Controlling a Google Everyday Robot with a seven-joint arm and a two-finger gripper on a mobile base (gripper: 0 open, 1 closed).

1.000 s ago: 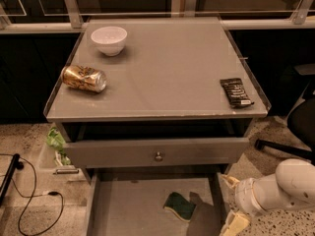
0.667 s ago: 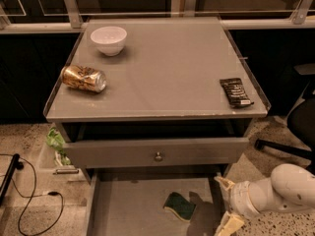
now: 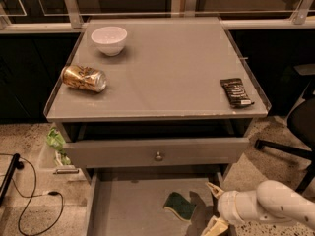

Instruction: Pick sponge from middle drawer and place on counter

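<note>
Left, on the surface: a can on its side, with a white bowl behind it. Centre, below a knobbed drawer front: the open drawer, with the sponge lying flat on its floor, green face up, right of middle. Just right of the sponge: the gripper, fingers spread wide and holding nothing, beside the sponge rather than over it. Far right, on the surface: a black bar. Risks: closing from this offset may pinch only the wavy edge or push the sponge away; a careless lift may knock the drawer front above.
</note>
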